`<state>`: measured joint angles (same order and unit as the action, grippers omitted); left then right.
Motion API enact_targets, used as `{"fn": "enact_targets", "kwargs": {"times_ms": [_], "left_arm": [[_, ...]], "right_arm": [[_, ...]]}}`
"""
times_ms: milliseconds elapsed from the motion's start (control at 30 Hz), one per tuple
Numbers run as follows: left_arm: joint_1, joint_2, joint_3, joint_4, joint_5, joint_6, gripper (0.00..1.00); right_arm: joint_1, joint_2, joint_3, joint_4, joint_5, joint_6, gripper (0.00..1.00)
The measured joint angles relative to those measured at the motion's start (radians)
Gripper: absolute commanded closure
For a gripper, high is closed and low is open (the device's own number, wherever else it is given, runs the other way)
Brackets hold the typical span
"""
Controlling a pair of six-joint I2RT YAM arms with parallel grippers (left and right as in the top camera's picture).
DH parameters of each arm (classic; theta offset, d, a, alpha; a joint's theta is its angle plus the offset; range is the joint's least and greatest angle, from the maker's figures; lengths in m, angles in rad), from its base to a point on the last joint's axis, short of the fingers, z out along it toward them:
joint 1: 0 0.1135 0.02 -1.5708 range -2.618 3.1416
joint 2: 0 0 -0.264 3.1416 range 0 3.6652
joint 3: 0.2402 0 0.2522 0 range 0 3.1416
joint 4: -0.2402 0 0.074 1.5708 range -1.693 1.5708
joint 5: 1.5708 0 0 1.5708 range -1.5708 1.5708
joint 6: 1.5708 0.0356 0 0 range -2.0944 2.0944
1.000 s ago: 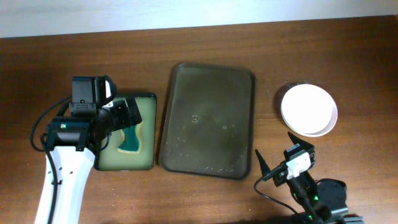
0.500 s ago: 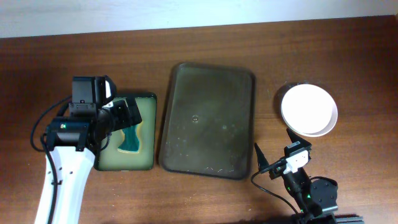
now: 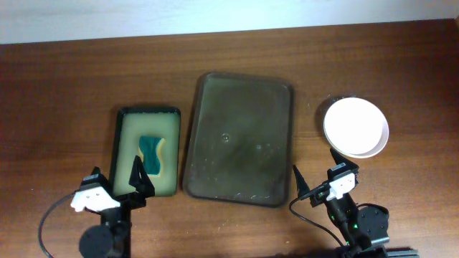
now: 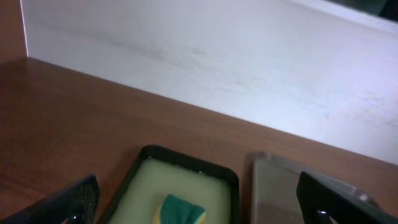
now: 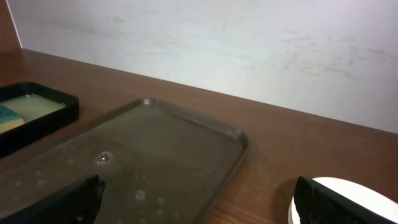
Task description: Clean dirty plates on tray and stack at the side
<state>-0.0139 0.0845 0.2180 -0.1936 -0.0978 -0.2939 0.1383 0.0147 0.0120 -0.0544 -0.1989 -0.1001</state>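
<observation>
A: Where are the round white shallow plates (image 3: 356, 127)?

B: Stacked on the brown wooden table (image 3: 72, 79), just right of the large dark brown rounded-rectangle tray (image 3: 240, 140) and apart from it. From above I cannot count the stack. The top plate looks clean. The tray holds no plate, only specks and droplets.

A: Tool state?

B: Left gripper (image 4: 199, 211): jaws spread wide, nothing between them. Right gripper (image 5: 202, 208): likewise, wide and empty. Both are held well above the near table edge.

A: Plates relative to the grippers?

B: The stack lies just beyond the right gripper, slightly to its right, not touching. From the left gripper it is well apart, with the tray between. In front of the left gripper is the small black-rimmed tray of yellowish liquid (image 3: 123, 147) with the teal sponge (image 3: 152, 154).

A: Handling notes?

B: Judgement only: stiff, light, smooth, probably slick if wet, and breakable if ceramic. Take hold at the raised rim, one finger above and one below, never on the flat centre.
</observation>
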Motion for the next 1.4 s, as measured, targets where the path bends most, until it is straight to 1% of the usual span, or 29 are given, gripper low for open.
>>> {"fn": "enact_targets", "kwargs": {"times_ms": [67,133,200,1400], "left_arm": [[0.0,-0.07,-0.084,0.041,0.0,0.019,0.01],[0.0,-0.071,-0.166,0.123,0.0,0.043,0.01],[0.0,-0.071,-0.205,0.124,0.0,0.06,0.01],[0.0,-0.072,-0.205,0.124,0.0,0.067,0.01]], "right_arm": [[0.0,0.0,0.0,-0.001,0.0,0.0,0.02],[0.0,0.0,0.0,-0.001,0.0,0.0,0.02],[0.0,0.0,0.0,-0.001,0.0,0.0,0.02],[0.0,0.0,0.0,-0.001,0.0,0.0,0.02]]}}
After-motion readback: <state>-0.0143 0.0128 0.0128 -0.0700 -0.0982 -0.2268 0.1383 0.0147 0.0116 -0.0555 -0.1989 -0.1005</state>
